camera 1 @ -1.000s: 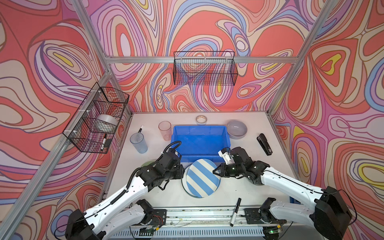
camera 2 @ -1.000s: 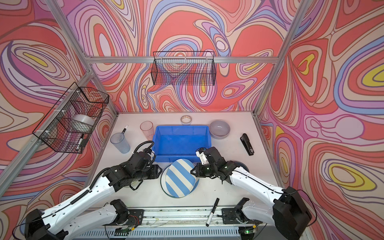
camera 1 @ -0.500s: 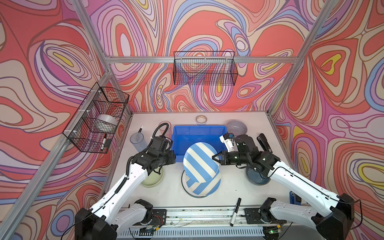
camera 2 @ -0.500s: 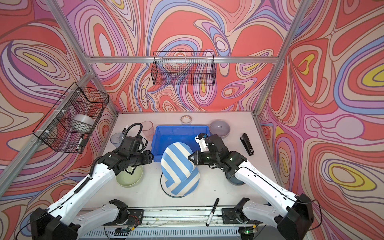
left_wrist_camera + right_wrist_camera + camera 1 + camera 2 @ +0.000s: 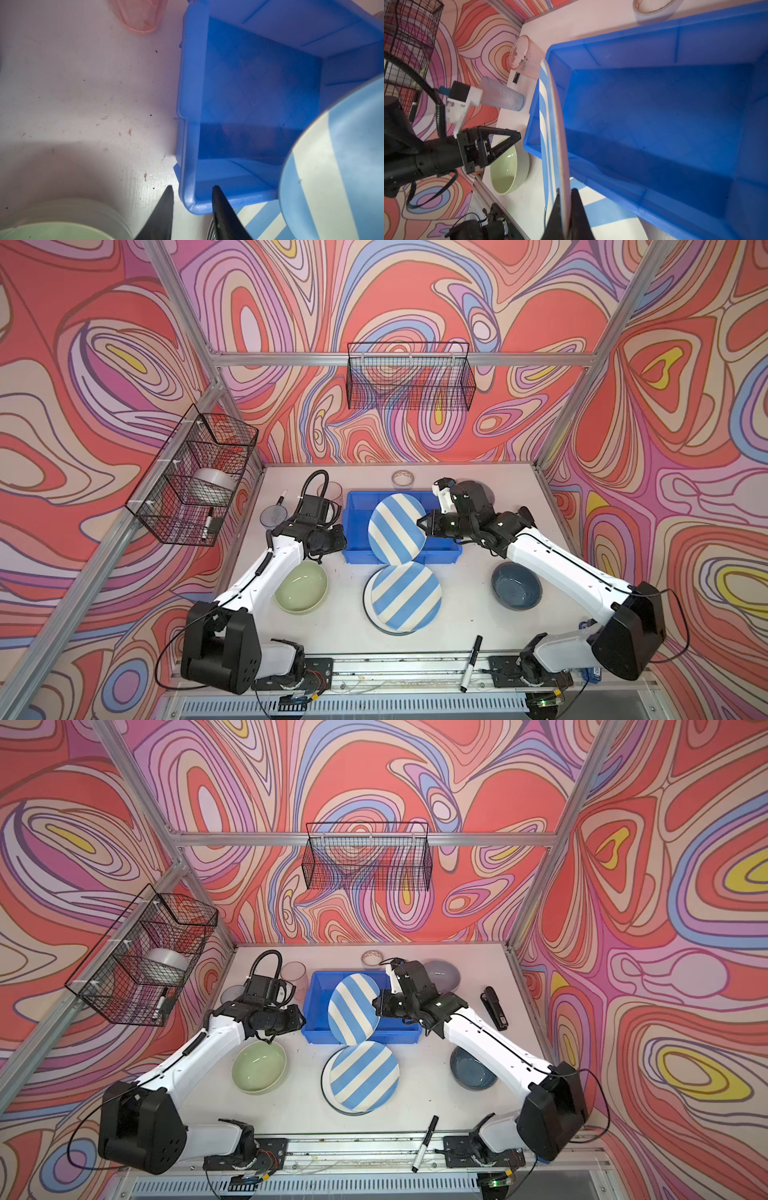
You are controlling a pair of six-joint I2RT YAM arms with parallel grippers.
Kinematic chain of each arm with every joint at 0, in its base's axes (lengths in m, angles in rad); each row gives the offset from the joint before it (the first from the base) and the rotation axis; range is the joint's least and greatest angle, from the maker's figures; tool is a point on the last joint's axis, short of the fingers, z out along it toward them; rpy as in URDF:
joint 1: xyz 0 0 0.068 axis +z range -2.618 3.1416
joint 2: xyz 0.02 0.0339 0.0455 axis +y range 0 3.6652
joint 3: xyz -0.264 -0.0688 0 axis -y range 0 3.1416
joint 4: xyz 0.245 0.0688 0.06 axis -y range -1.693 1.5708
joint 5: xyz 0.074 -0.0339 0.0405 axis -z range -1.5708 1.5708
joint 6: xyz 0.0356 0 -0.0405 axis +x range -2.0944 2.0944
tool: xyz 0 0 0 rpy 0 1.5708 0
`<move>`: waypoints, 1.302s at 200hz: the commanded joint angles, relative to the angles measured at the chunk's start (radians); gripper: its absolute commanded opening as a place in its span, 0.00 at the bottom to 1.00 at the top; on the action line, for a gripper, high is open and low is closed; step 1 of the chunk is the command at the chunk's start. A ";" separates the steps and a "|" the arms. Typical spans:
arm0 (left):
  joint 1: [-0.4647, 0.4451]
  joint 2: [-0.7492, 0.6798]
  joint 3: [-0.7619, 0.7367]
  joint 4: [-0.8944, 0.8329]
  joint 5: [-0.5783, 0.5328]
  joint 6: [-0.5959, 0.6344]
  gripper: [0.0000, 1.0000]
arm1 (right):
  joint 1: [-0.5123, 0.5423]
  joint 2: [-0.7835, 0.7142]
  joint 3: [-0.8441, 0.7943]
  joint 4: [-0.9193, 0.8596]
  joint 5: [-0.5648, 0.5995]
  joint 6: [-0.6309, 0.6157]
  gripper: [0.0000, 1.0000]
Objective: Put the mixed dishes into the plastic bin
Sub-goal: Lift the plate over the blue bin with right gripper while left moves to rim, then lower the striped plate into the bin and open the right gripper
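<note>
Striped plate (image 5: 397,529) pinched at its rim by right claw (image 5: 564,192), fingers pressed tight on the edge. Plate is held at a tilt over the left-middle part of the blue bin (image 5: 442,549). Its low edge overlaps the bin's near wall in both top views; can't tell if it touches the bin.

Left claw (image 5: 192,187) is partly spread, gripping nothing, just off the bin's near left corner.

Second striped plate (image 5: 405,597) lies on another plate on tabletop (image 5: 457,614), just in front of the bin. Pale green bowl (image 5: 301,587) sits to its left, near the left arm. Dark blue bowl (image 5: 516,585) sits to its right, partly under the right arm. Lavender bowl (image 5: 444,973) is back right of the bin, half hidden by the right wrist. Pink tumbler (image 5: 293,971) and bluish tumbler (image 5: 274,516) stand upright back left of the bin. Tape roll (image 5: 402,477) is behind the bin, marker (image 5: 471,664) at the front edge, stapler (image 5: 494,1006) near the right edge.
</note>
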State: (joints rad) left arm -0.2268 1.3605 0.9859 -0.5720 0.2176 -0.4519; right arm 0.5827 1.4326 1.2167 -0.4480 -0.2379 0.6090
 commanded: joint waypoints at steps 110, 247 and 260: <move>0.007 0.146 0.014 0.095 0.035 0.038 0.20 | -0.060 0.370 0.154 0.235 -0.032 0.103 0.00; 0.007 0.168 0.037 0.064 0.072 0.090 0.17 | -0.059 0.490 0.068 0.366 -0.154 0.164 0.00; 0.007 0.167 0.037 0.060 0.074 0.093 0.17 | -0.060 0.495 0.057 0.375 -0.163 0.164 0.00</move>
State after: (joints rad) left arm -0.2226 1.5124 1.0046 -0.4770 0.2695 -0.3805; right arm 0.5243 1.9099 1.2953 -0.1268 -0.3653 0.7658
